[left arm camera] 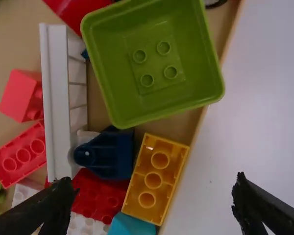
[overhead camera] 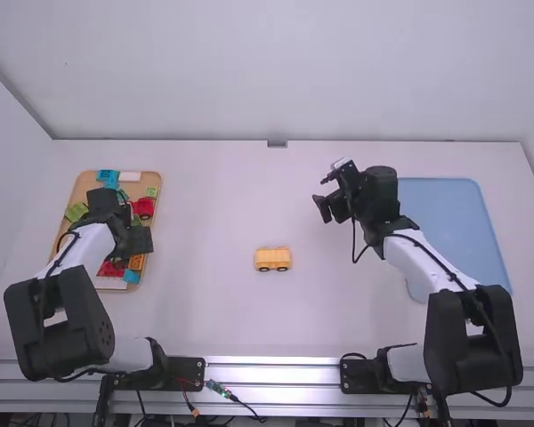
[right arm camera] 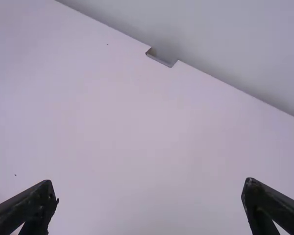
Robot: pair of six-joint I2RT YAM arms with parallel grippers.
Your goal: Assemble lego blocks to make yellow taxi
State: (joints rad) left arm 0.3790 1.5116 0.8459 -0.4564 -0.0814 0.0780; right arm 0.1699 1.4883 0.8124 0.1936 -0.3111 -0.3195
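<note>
Blocks (overhead camera: 143,207) in red, green, blue and orange crowd a wooden tray (overhead camera: 82,187) at far left, grouped, I judge, as my parts supply. My left gripper (left arm camera: 153,181) is above it, fingers spread and empty, probably for picking one out. Near the middle of the counter (overhead camera: 214,205), the yellow taxi piece (overhead camera: 272,259) sits upright on black wheels, likely central so I can reach it from either side. Farther right, my right gripper (right arm camera: 149,182) hangs empty, fingers wide apart, perhaps aside to leave room. Beyond it lies a blue mat (overhead camera: 445,213).
</note>
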